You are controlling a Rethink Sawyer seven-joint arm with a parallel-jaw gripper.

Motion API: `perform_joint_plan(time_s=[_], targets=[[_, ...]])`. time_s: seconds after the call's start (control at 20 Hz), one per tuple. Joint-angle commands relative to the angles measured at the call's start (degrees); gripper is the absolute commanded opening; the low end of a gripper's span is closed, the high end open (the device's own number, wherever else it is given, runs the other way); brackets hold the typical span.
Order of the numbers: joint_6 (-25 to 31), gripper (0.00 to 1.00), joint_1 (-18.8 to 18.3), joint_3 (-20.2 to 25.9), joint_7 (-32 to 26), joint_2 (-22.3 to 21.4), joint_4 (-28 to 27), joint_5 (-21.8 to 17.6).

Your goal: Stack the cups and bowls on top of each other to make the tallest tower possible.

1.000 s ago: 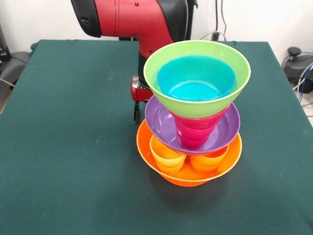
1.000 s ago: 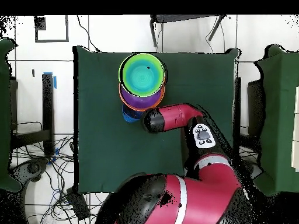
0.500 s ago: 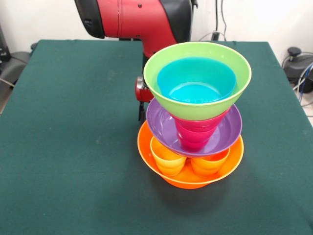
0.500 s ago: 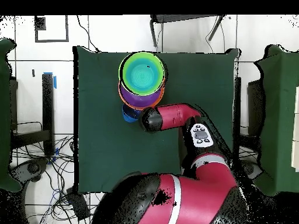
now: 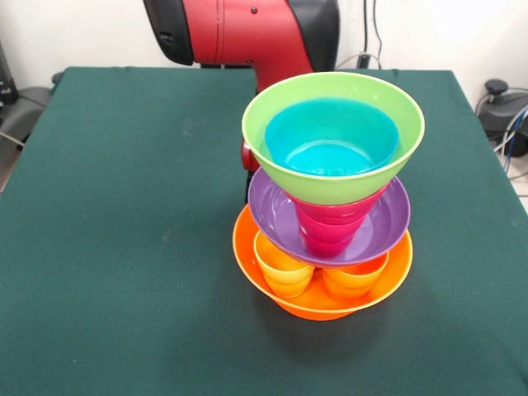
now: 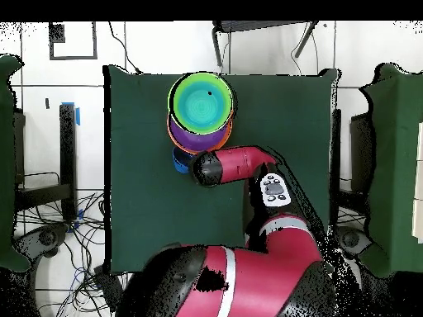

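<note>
Just behind the tower [image 5: 330,194] on the bench [image 5: 124,206], the gripper [image 5: 248,161] sits mostly hidden by the green bowl [image 5: 280,148]; its opening cannot be told.

This looks like a robotics lab or test room rather than a home or shop. A big red and black robot arm [image 6: 248,272] stands at a table [image 5: 107,206] covered in plain dark green cloth, with nothing domestic around it. The overhead view shows a pale tiled floor [image 6: 140,49] with loose cables [image 6: 70,223] trailing beside the table (a whole tangle of them on one side), strips of blue tape [image 6: 78,114] stuck down, and a chair base [image 6: 260,29] at the far end. More green-covered tables [image 6: 392,165] stand on either side. In the front view, cords [image 5: 371,33] hang down a bare white wall [image 5: 66,33].
</note>
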Motion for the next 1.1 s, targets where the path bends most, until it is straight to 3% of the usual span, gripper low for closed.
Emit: perform_joint_plan(time_s=[0.05,1.1], targets=[[-3.5,1.0,5.4,9.4,5.5,7.2,1.1,4.6],[-4.1,1.0,5.1,9.3,4.0,7.3,0.8,4.0]])
